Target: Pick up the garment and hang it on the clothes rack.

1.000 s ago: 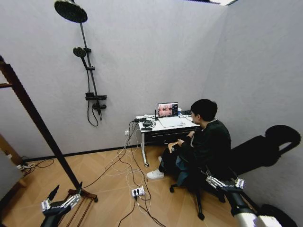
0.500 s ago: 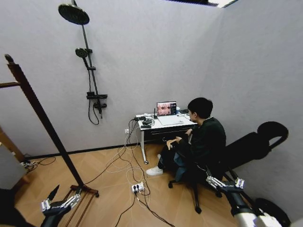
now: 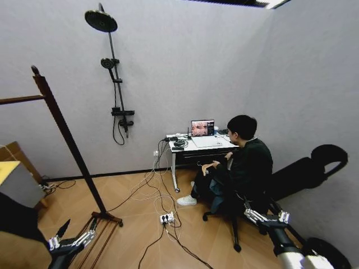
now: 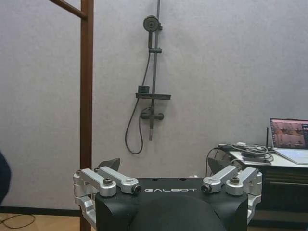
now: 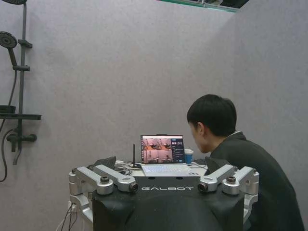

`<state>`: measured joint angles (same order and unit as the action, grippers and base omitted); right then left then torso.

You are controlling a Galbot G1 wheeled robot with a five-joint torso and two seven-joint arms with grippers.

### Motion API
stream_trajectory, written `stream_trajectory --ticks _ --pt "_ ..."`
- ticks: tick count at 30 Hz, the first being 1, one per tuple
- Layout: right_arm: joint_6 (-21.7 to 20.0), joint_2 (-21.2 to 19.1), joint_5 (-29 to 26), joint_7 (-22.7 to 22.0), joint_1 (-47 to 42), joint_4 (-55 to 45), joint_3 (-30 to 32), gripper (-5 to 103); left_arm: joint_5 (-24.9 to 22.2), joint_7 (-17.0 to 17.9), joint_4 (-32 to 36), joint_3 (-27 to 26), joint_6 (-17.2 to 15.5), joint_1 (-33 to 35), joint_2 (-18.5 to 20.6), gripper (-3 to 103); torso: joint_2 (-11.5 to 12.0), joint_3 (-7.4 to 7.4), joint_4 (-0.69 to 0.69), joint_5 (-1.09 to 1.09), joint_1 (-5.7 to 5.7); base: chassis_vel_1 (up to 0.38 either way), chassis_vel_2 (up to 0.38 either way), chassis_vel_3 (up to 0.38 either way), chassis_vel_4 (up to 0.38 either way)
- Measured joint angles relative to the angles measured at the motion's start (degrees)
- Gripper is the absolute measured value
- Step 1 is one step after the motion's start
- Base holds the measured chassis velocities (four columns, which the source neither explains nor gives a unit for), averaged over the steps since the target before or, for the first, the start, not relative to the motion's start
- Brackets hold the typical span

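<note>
Standing at the left of the head view, the clothes rack point(image 3: 67, 140) shows one knob-topped post leaning across the frame, a stub of its top bar at the left edge and its foot on the wooden floor point(image 3: 129, 224). A dark mass at the lower left edge may be the garment point(image 3: 19, 221), though it is too cut off to be sure. The left gripper point(image 3: 70, 238) hangs low near the rack's foot, its fingers spread and holding nothing; the left wrist view shows the same spread fingers with the post behind them. The right gripper point(image 3: 268, 217) sits low on the right, also open and empty. Beyond it a person sits on a chair at a small white table point(image 3: 196, 147) carrying a laptop point(image 3: 203, 130) (cables trail across the floor). A shower fixture point(image 3: 115, 84) is mounted on the grey wall.
</note>
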<state>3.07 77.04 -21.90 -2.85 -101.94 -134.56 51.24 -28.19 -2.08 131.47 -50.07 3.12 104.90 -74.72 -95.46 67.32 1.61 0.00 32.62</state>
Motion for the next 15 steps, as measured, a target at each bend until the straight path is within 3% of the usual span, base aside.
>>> stream_trajectory --ticks 15 --pt "0.0 0.0 0.0 0.0 -0.01 0.0 0.0 100 0.0 0.01 0.0 0.0 0.0 0.0 0.0 100 -0.01 -0.01 0.01 -0.01 -0.01 0.032 -0.013 -0.016 0.031"
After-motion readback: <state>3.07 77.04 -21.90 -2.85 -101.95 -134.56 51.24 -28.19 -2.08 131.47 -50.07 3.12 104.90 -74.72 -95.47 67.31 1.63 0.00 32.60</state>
